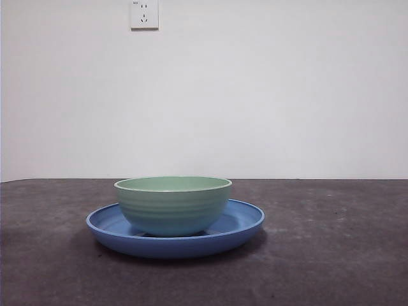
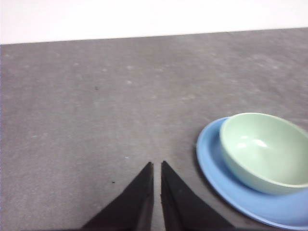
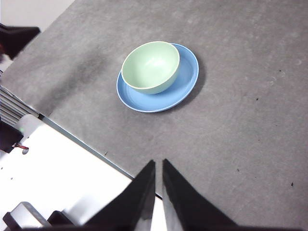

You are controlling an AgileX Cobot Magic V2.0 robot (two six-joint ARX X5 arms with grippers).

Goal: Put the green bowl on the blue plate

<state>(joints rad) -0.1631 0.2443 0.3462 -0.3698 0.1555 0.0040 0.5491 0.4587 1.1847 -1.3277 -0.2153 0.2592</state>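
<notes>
The green bowl [image 1: 173, 204] stands upright inside the blue plate [image 1: 245, 223] near the middle of the dark table. Both wrist views also catch the pair: green bowl [image 2: 264, 150] on blue plate [image 2: 211, 154], and green bowl [image 3: 150, 66] on blue plate [image 3: 185, 82]. My left gripper [image 2: 157, 166] is shut and empty, well above the table, away from the plate. Held high and well back from the plate, my right gripper [image 3: 159, 164] is shut on nothing. Neither gripper shows in the front view.
The grey table top [image 1: 331, 255] stretches around the plate. In the right wrist view the table's edge [image 3: 72, 132] runs past white equipment [image 3: 62, 183]. A wall socket [image 1: 144, 14] sits on the white wall behind.
</notes>
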